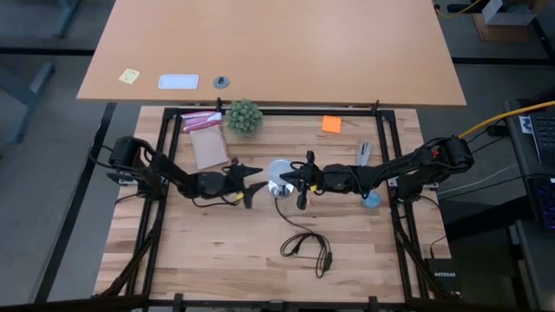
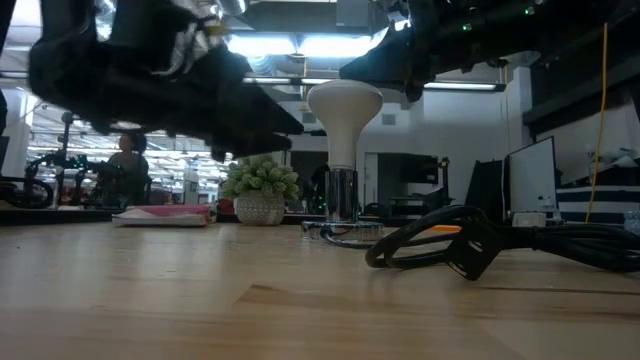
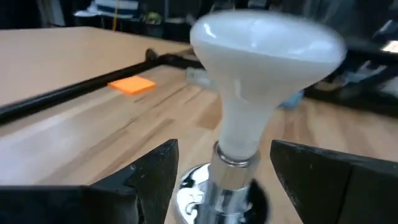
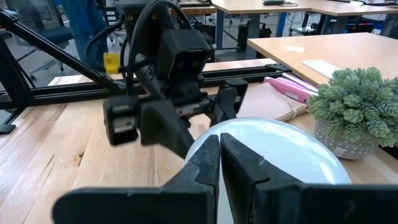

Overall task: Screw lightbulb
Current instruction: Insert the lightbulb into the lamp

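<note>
Lightbulb [image 3: 264, 68] standing upright in the silvery socket [image 3: 196, 193] at mid-table, dome up, apparently already seated. Left gripper [image 3: 221, 165] spread wide, fingers still short of the neck, likely poised to grasp and twist. Right gripper [image 4: 219, 155] pressed together just over the dome, holding nothing, perhaps steadying; contact unclear from above. Black cord [image 1: 303, 244] trailing toward the table's near edge.

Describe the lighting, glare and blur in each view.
High view: even light, sharp, no glare. Low view: bright ceiling lights behind turn the arms to silhouettes; the bulb is unlit, the near table is soft. Left wrist view: the bulb's dome is blurred, with highlights on the socket. Right wrist view: the near right hand is soft, the plant crisp.
</note>
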`<state>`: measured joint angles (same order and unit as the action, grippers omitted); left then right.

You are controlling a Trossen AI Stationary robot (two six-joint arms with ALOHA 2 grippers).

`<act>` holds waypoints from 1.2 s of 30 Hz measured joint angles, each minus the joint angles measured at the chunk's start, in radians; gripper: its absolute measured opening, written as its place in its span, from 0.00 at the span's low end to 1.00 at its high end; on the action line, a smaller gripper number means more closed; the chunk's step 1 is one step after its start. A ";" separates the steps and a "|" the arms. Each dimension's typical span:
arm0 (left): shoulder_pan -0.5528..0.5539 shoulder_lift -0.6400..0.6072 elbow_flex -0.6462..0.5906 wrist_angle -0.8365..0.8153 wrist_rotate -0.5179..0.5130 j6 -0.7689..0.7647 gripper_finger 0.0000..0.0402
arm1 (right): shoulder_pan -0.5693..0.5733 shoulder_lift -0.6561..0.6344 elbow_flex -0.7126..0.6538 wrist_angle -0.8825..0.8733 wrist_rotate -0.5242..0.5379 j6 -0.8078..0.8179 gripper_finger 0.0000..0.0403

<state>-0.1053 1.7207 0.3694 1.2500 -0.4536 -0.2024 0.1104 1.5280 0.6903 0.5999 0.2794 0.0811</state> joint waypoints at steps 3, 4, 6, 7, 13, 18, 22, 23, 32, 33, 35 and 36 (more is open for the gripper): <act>0.000 0.064 -0.066 0.229 0.006 -0.022 0.61 | 0.000 0.000 0.000 0.001 0.000 0.000 0.05; 0.002 0.095 -0.073 0.312 0.006 -0.020 0.61 | 0.000 0.000 0.000 0.001 0.000 0.000 0.05; 0.008 0.132 -0.049 0.320 0.019 -0.014 0.60 | 0.000 0.000 0.000 0.005 0.000 -0.001 0.05; 0.013 0.163 -0.028 0.321 0.030 -0.022 0.60 | 0.000 0.000 -0.001 0.005 0.000 -0.001 0.05; 0.055 0.289 0.118 0.322 0.146 -0.010 0.57 | 0.000 0.001 -0.001 0.007 0.000 -0.001 0.05; 0.073 0.291 0.142 0.321 0.190 0.033 0.56 | 0.000 0.001 -0.001 0.008 0.000 -0.001 0.05; 0.075 0.291 0.142 0.287 0.192 0.045 0.56 | 0.000 0.000 -0.001 0.008 0.000 -0.001 0.05; 0.075 0.291 0.142 0.272 0.192 0.045 0.56 | 0.000 0.000 -0.001 0.008 0.000 -0.001 0.05; 0.077 0.291 0.143 0.201 0.192 -0.027 0.56 | 0.000 0.000 0.000 0.008 0.000 -0.001 0.05; 0.080 0.291 0.143 0.201 0.192 -0.035 0.56 | 0.000 0.000 0.000 0.008 0.000 -0.001 0.05; 0.081 0.291 0.150 0.200 0.189 -0.062 0.56 | 0.000 0.000 0.000 0.008 0.000 -0.001 0.05; 0.082 0.291 0.156 0.200 0.189 -0.077 0.56 | 0.000 0.000 0.000 0.008 0.000 -0.001 0.05</act>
<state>-0.0231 2.0113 0.5256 1.4499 -0.2647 -0.2793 0.1108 1.5280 0.6899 0.6075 0.2790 0.0803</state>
